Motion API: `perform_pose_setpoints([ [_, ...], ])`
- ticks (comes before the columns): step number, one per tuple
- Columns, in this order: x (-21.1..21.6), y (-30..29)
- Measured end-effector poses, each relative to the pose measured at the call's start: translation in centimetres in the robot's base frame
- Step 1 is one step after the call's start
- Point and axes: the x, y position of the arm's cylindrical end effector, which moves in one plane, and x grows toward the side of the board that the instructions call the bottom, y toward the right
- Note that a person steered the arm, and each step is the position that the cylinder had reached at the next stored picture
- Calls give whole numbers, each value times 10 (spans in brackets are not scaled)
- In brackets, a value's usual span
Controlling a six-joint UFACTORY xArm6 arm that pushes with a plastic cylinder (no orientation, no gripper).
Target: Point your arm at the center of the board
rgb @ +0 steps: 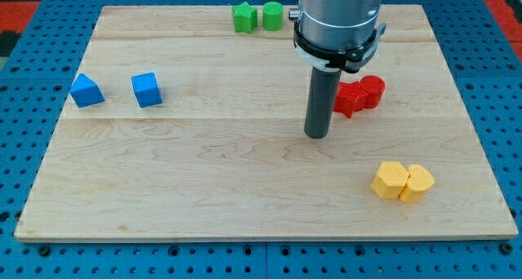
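our rod stands upright, my tip (316, 136) touching the bench (204, 173) right of center, just left of the red blocks (359, 95); no claw here.

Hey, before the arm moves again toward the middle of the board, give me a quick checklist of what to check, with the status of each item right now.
1. My tip in view, its end on the board: ok.
2. Tip at the board's centre: not ok, it sits a little to the view's right of centre.
3. Path toward the view's left free of blocks: ok, only bare wood lies there.
4. Tip apart from the red blocks: ok, they lie just to its upper right, a small gap showing.
5. Yellow blocks out of the way: ok, down at the view's lower right.
6. Blue blocks and green blocks away from the centre: ok, far left and top edge.
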Motion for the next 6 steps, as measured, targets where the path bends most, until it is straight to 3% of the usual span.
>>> perform_pose_setpoints([
  [3,0,-112],
  [4,-21,-69],
  [6,-59,-66],
])
